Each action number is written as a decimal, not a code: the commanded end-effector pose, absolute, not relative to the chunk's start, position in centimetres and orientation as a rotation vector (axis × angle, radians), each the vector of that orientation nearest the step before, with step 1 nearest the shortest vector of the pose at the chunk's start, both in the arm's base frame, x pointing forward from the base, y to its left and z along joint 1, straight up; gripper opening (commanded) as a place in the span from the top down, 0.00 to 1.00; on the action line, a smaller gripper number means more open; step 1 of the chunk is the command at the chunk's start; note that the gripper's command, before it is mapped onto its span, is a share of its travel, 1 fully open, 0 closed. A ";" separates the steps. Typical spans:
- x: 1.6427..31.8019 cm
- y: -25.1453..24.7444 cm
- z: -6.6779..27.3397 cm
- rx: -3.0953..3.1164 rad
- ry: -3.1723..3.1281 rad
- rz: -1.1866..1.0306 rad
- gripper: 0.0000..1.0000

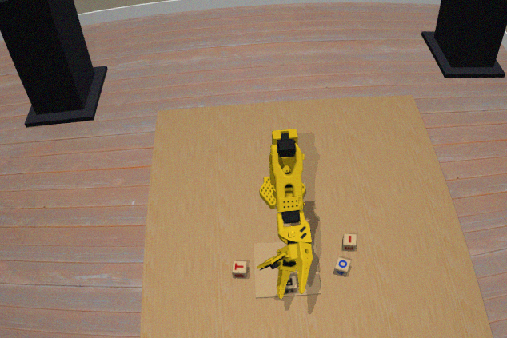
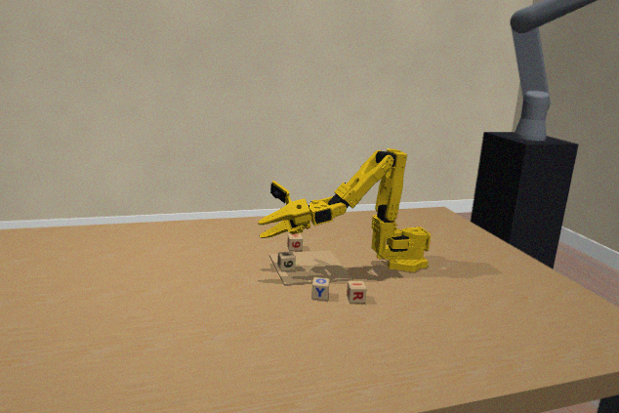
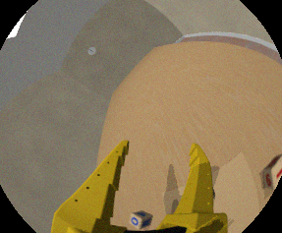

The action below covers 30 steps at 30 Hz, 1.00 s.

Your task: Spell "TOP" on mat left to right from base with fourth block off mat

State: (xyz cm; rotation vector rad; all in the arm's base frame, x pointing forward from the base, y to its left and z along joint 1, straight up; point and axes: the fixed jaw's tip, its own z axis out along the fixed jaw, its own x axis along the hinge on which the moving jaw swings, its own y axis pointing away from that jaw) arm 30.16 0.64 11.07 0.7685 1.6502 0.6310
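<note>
My gripper (image 1: 291,295) (image 2: 260,229) (image 3: 160,144) is open and empty, raised above the mat (image 1: 264,284) (image 2: 314,262) (image 3: 238,181). The P block (image 1: 290,284) (image 2: 286,261) stands on the mat near its edge farthest from the base, below the fingers; they partly hide it in the top view. The T block (image 1: 239,268) (image 2: 295,242) (image 3: 274,172) lies off the mat, left in the top view, its letter sideways there. The O block (image 1: 342,266) (image 2: 320,288) (image 3: 141,219) lies off the mat on the other side.
The fourth block (image 1: 349,241) (image 2: 356,292) has a red bar on top and lies off the mat, beside the O block and nearer the base. The arm reaches over the mat and hides part of it in the top view. Dark pedestals stand beyond the table.
</note>
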 end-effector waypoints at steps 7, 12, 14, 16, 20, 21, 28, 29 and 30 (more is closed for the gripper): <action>32.5 1.2 14.4 0.601 1.899 0.423 0.65; 32.2 1.4 14.9 0.546 2.012 0.351 0.65; 32.0 1.4 15.2 0.532 2.046 0.333 0.65; 31.7 1.4 15.4 0.520 2.076 0.318 0.65; 31.2 1.5 15.8 0.501 2.120 0.297 0.65; 31.2 1.5 15.8 0.501 2.120 0.297 0.65; 29.6 1.6 16.6 0.429 2.240 0.232 0.65; 29.3 1.6 16.7 0.421 2.254 0.225 0.65; 29.1 1.6 16.8 0.413 2.268 0.219 0.65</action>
